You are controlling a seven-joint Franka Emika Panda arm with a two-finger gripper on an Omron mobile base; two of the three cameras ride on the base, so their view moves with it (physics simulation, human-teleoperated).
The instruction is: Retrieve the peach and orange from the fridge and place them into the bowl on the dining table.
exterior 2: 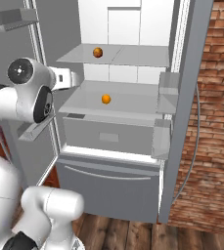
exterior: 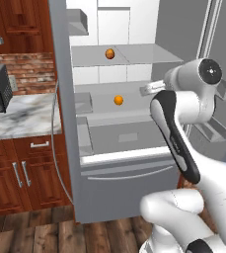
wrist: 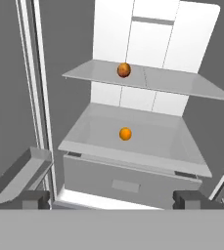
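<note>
Presently catalogued, fridge (exterior: 129,188): both doors swung wide, white interior lit, grey shelves and door bins exposed.

Item one, peach (wrist: 124,70): dull reddish-tan, resting on the upper shelf (wrist: 182,83) near its front edge, at about twelve o'clock in the hand view. Likely light, slightly yielding, skin easily bruised; best taken across its widest girth with gentle pressure.

Item two, orange (wrist: 125,134): bright yellow-orange ball, alone at the middle of the lower shelf (wrist: 147,146), directly below the peach, toward six o'clock of it. Probably firm, smooth and prone to rolling; grip at the equator, centred, so it does not squirt free.

Item three, gripper (wrist: 112,199): fingers (wrist: 35,199) spread fully apart, holding nothing, outside the fridge, well short of both fruits.

Containers: drawer (exterior: 122,138) beneath the lower shelf shut, contents not visible. Door bins (exterior 2: 168,90) at three o'clock in the right base view appear to hold nothing, though their depths are partly hidden.
</note>
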